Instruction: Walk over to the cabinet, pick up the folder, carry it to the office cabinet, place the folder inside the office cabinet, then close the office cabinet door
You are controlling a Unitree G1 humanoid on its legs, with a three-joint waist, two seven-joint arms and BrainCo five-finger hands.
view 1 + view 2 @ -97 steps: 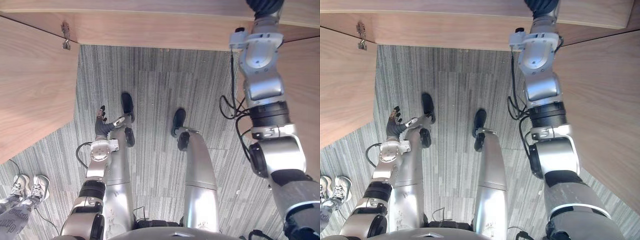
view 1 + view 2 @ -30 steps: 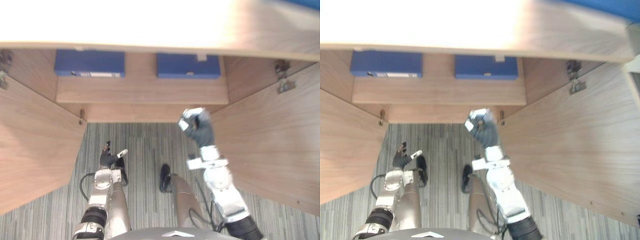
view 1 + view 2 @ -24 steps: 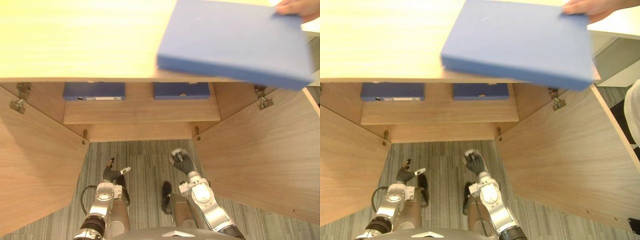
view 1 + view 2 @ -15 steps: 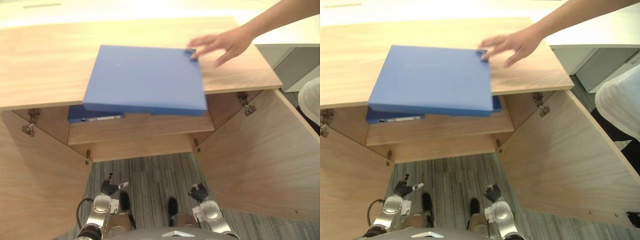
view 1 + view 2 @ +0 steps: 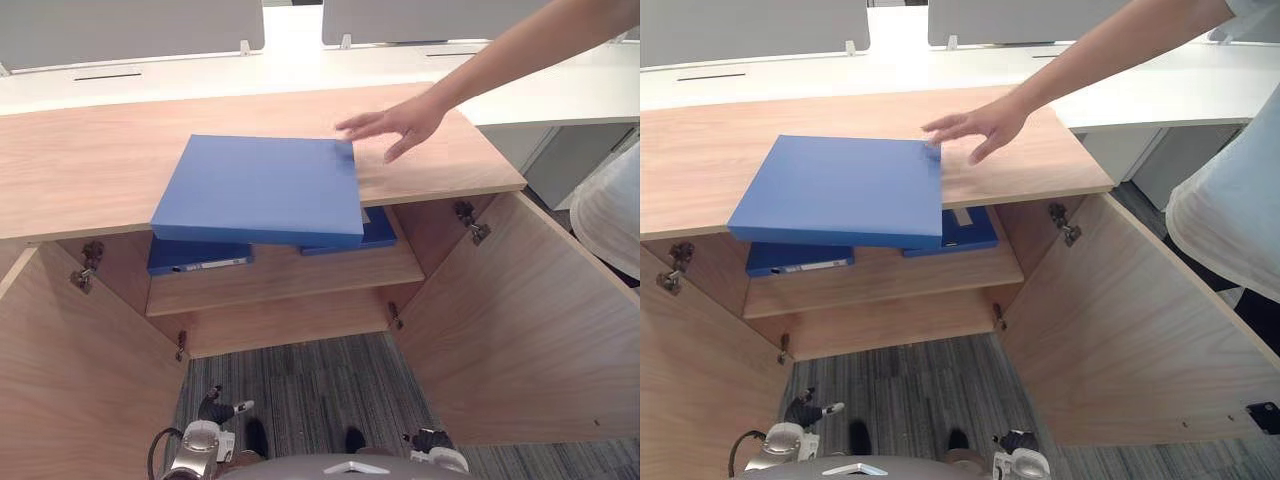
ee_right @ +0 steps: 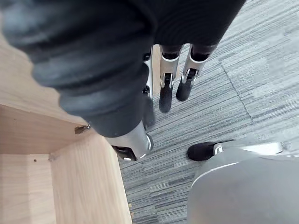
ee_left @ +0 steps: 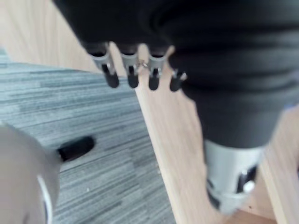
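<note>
A blue folder (image 5: 260, 190) lies flat on the wooden cabinet top (image 5: 90, 170), its front edge hanging over the open compartment. A person's hand (image 5: 395, 125) hovers at the folder's far right corner, fingers spread, just off it. My left hand (image 5: 213, 408) hangs low by my side, and in the left wrist view its fingers (image 7: 131, 74) point straight down, open and empty. My right hand (image 5: 428, 440) hangs low on the other side; its fingers (image 6: 166, 88) are straight over the carpet and hold nothing.
Both cabinet doors stand open, the left door (image 5: 70, 390) and the right door (image 5: 510, 320) flanking me. On the inner shelf (image 5: 280, 285) lie two more blue folders (image 5: 200, 258) (image 5: 372, 232). A white desk (image 5: 300, 70) runs behind; the person stands at the right (image 5: 615, 210).
The camera has tilted up to the cabinet top. My right hand drew back from the compartment and uncurled. The person slid the blue folder onto the top and drew the hand back.
</note>
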